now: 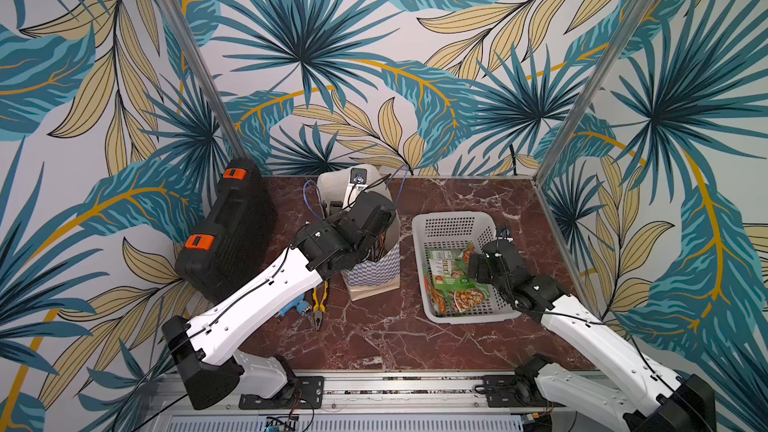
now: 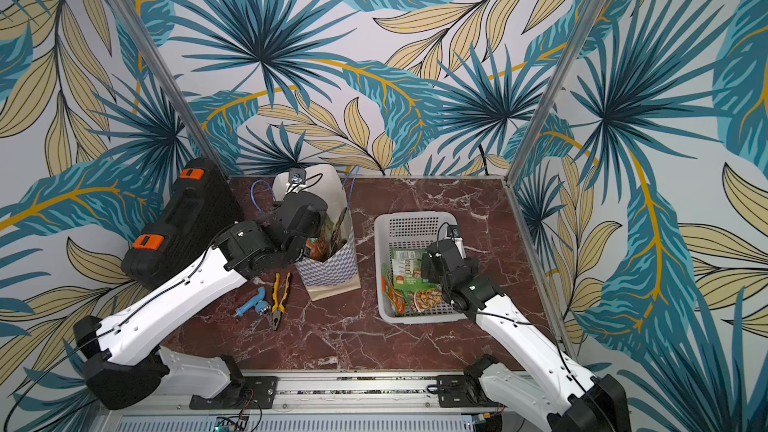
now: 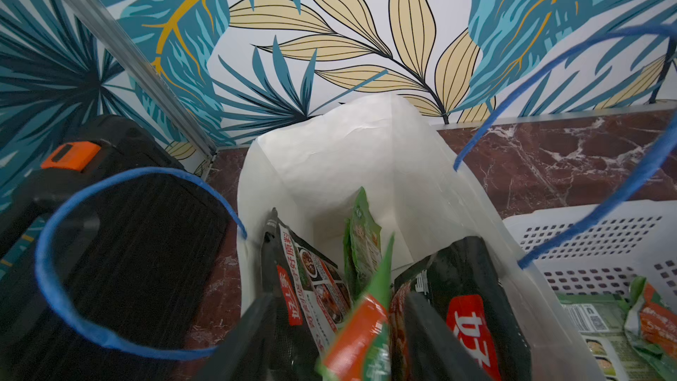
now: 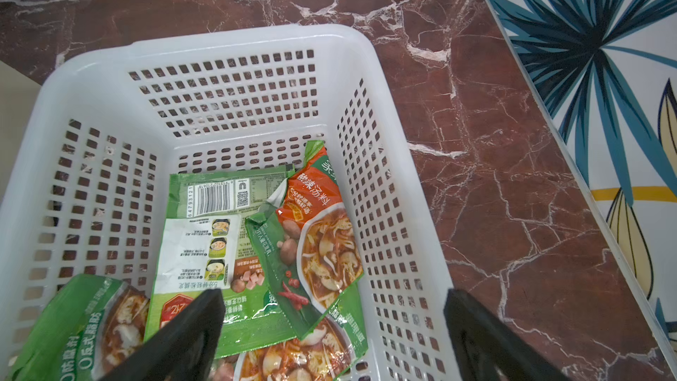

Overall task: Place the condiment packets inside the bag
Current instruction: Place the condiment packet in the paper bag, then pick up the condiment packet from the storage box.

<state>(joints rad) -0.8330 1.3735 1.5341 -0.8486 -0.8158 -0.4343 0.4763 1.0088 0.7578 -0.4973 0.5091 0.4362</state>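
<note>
red marble desk (image 1: pixel 374 338) carries the paper bag (image 1: pixel 374 272); the left gripper (image 3: pixel 340 296), spread, lets a green-orange packet (image 3: pixel 366 324) slip inside. best to drop it straight, clear of the cord handles (image 3: pixel 128 174). right gripper (image 4: pixel 333 293) hangs spread over basket (image 4: pixel 219 38) packets (image 4: pixel 205 236).

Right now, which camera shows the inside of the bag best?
The left wrist view: it looks down into the open bag at two dark packets and green ones. In both top views the left arm covers most of its mouth. The right wrist view looks into the basket instead.
</note>
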